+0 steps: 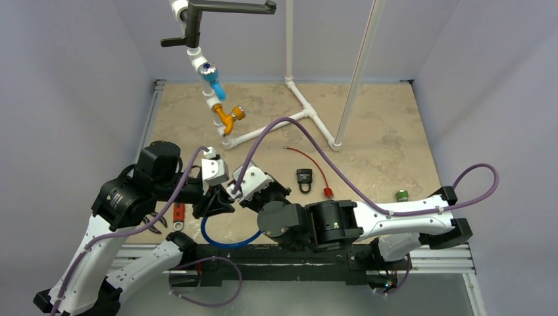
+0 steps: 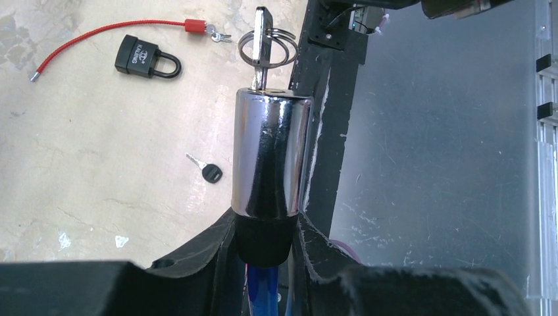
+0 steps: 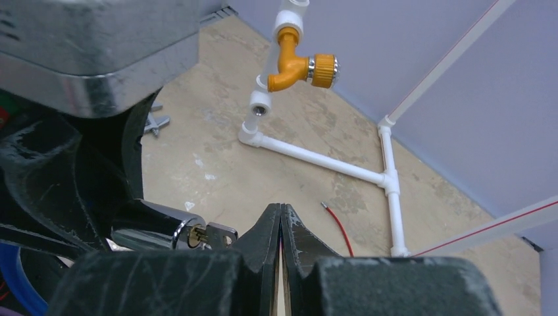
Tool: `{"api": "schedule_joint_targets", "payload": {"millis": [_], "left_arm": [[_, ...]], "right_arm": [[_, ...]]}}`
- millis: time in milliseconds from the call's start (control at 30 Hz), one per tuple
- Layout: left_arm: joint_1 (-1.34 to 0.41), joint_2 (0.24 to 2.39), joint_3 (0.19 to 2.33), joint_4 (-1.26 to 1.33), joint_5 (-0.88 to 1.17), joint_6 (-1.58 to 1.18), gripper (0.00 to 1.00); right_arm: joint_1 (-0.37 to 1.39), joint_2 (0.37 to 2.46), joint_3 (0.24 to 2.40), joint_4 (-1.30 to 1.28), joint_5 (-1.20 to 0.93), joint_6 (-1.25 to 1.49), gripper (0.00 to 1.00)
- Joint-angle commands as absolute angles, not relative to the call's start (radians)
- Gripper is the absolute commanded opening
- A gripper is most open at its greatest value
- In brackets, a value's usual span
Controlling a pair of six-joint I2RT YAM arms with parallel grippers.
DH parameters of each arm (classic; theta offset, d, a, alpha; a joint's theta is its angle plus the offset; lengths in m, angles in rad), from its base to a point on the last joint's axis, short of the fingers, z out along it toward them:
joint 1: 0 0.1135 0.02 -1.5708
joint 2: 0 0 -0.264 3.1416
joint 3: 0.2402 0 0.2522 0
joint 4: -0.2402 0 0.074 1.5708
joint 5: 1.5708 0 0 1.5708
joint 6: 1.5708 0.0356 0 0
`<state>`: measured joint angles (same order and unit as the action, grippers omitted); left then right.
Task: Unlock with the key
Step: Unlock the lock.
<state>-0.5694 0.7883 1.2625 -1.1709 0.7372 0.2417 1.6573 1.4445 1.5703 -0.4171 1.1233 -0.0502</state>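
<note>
A chrome cylinder lock (image 2: 270,158) on a blue cable (image 1: 224,238) is held up off the table, with my left gripper (image 2: 266,230) shut on its black end cap. A silver key (image 2: 262,39) with a key ring (image 2: 276,49) sticks out of the lock's far end. In the right wrist view the key's head (image 3: 220,234) shows at the lock's face (image 3: 154,227). My right gripper (image 3: 281,212) is just right of it, shut with nothing between its fingers. From above, both grippers, left (image 1: 214,197) and right (image 1: 245,189), meet near the table's front edge.
A black padlock (image 1: 304,179) and a red cable (image 1: 309,161) with small keys lie mid-table. A loose black-headed key (image 2: 210,172) lies below the lock. A white pipe frame (image 1: 309,115) with an orange valve (image 1: 229,117) stands at the back. A green object (image 1: 402,195) sits far right.
</note>
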Motion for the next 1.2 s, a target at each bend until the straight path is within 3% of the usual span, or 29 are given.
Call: {"api": "schedule_joint_targets", "payload": {"millis": [0,1167], "left_arm": [[-0.563,0.776,1.278,-1.128,0.804,0.208,0.00],[-0.563,0.859,1.474,-1.150,0.906,0.218,0.00]], "right_arm": [[1.683,1.440,1.554,-0.271,1.183,-0.144,0.00],[1.757,1.540,1.502,-0.162,0.937,0.060,0.00]]}}
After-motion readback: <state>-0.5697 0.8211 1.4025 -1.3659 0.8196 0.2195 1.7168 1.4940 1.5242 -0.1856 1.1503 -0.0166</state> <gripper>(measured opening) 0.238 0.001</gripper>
